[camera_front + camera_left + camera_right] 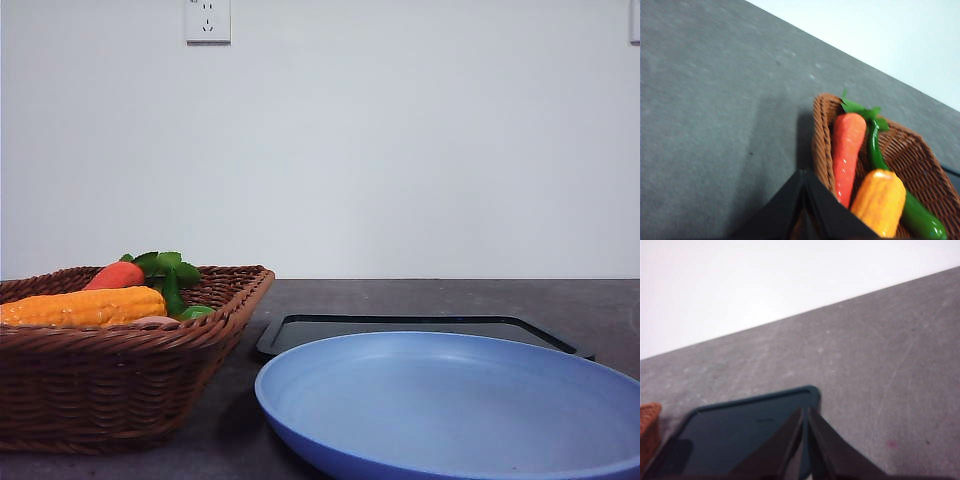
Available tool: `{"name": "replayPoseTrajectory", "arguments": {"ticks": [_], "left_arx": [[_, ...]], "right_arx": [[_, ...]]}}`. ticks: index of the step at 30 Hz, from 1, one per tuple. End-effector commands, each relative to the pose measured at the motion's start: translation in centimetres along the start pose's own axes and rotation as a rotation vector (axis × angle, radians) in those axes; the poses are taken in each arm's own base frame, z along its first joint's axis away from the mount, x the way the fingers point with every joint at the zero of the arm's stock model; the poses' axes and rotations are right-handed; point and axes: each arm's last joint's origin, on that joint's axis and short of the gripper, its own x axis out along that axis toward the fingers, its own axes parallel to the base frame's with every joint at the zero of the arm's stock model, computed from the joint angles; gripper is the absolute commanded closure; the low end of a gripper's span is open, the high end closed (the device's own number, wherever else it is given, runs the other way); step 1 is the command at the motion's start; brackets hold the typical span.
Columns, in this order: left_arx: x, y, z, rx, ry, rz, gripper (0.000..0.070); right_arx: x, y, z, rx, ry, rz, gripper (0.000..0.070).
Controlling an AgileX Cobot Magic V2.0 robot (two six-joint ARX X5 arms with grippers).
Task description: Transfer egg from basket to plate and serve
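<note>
While carrot [113, 275] tops basket [110, 385], plate [450, 400] sits empty.

Count: 1 wicker basket [120, 390], holding 1 carrot [113, 276], 1 corn cob [85, 306], 1 green pepper [912, 212], and a sliver of 1 pinkish egg [152, 320]. On the bench [600, 310]: 1 blue plate [450, 410], 1 black tray [400, 328]. 1 wall socket [207, 20] fully in shot.
</note>
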Motion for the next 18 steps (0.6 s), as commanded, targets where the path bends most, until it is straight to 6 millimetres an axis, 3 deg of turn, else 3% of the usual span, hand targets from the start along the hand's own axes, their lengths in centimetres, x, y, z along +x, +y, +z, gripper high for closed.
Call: {"name": "replayPoseTrajectory", "arguments": {"ticks": [1, 10, 18], "left_arx": [[-0.2, -0.3, 0.5, -0.013, 0.005, -0.019, 0.07], [-0.4, -2.5, 3.9, -0.008, 0.1, -0.126, 0.07], [1.6, -4.4, 6.5, 0.079, 0.297, -0.274, 0.07]], "right_arx": [[-0.4, 0.4, 1.0, 0.014, -0.004, 0.004, 0.07], [-1.3, 2.2, 5.4, 0.007, 0.1, -0.028, 0.07], [0.3, 3.7, 8.5, -0.086, 0.297, 0.034, 0.07]]}}
